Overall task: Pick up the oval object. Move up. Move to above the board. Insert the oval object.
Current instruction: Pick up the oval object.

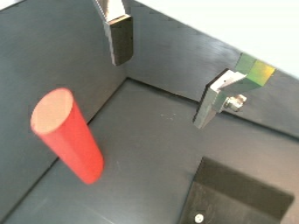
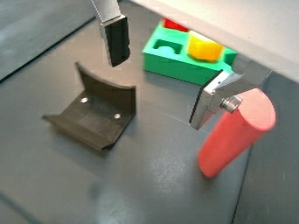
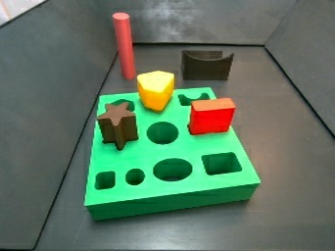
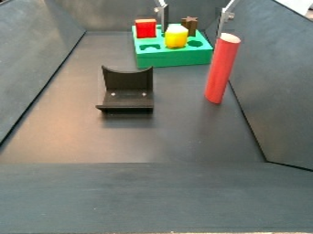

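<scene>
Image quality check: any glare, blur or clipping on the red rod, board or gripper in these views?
In both wrist views the open gripper is empty, its fingers slightly soft. The red rod stands clear of them, evenly lit, and the board is partly cropped. In a side view the board is sharp and saturated; in the other the rod casts only a faint shadow.
</scene>
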You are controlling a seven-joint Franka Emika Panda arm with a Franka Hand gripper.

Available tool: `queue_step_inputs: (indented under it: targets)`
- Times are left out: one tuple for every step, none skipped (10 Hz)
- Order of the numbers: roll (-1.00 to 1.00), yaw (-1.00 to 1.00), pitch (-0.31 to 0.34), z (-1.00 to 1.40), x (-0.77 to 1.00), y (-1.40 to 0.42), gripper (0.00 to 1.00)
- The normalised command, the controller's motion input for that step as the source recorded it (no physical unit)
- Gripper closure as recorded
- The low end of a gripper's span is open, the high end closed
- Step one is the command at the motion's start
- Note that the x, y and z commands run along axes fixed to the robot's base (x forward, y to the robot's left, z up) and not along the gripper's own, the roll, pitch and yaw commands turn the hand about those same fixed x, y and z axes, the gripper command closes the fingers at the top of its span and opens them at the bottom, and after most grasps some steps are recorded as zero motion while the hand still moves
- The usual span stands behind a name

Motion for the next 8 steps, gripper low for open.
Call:
queue_step_inputs:
  targets:
    - [0.00, -1.00, 0.000, 0.00, -0.05, 0.00, 0.00]
    - [0.00, -1.00, 0.000, 0.00, -0.05, 0.00, 0.00]
    - [0.00, -1.00, 0.000, 0.00, -0.05, 0.00, 0.00]
    - [0.00, -1.00, 0.000, 0.00, -0.04, 0.00, 0.00]
    - [0.00, -1.00, 0.000, 0.00, -0.04, 0.00, 0.00]
    - [0.00, -1.00, 0.000, -0.01, 0.00, 0.00, 0.00]
    - [0.00, -1.00, -0.001, -0.03, 0.00, 0.00, 0.00]
    - [0.00, -1.00, -0.009, -0.08, 0.00, 0.00, 0.00]
